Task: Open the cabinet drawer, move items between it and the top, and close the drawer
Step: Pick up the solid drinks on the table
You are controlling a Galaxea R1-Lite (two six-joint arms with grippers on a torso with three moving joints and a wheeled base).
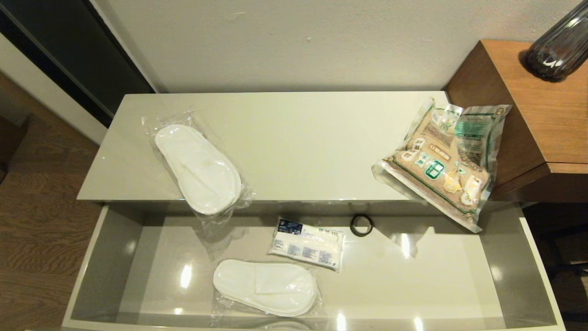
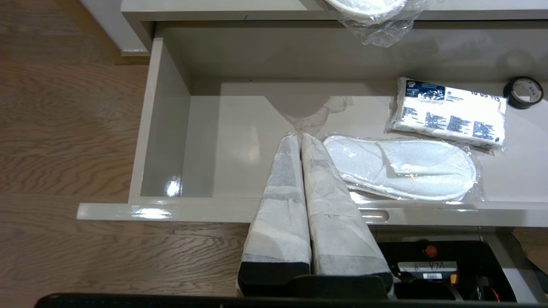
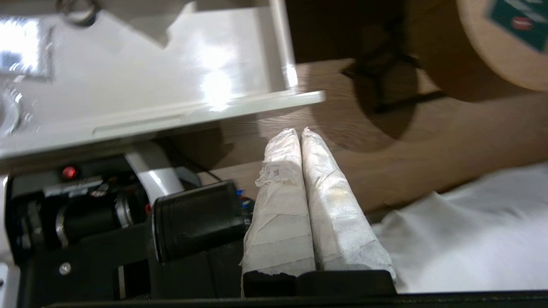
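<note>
The cabinet drawer (image 1: 115,257) stands pulled out, its grey lining showing. One white slipper pair in clear plastic (image 1: 265,287) lies flat inside it near the front. A second slipper pair (image 1: 198,168) rests on the cream-white top (image 1: 303,138) at the left, its end hanging over the front edge. The grain bag with green label (image 1: 448,158) lies on the top's right end, also overhanging. My left gripper (image 2: 299,136) is shut and empty, above the drawer's front rim (image 2: 171,210) beside the slipper pair (image 2: 402,167). My right gripper (image 3: 298,131) is shut, low over the floor right of the drawer.
A small white packet with blue print (image 1: 307,243) and a black ring (image 1: 361,225) lie at the back of the drawer. A brown wood cube (image 1: 542,115) with a dark ribbed vase (image 1: 558,46) stands right of the top. The robot's base (image 3: 85,222) sits under the drawer front.
</note>
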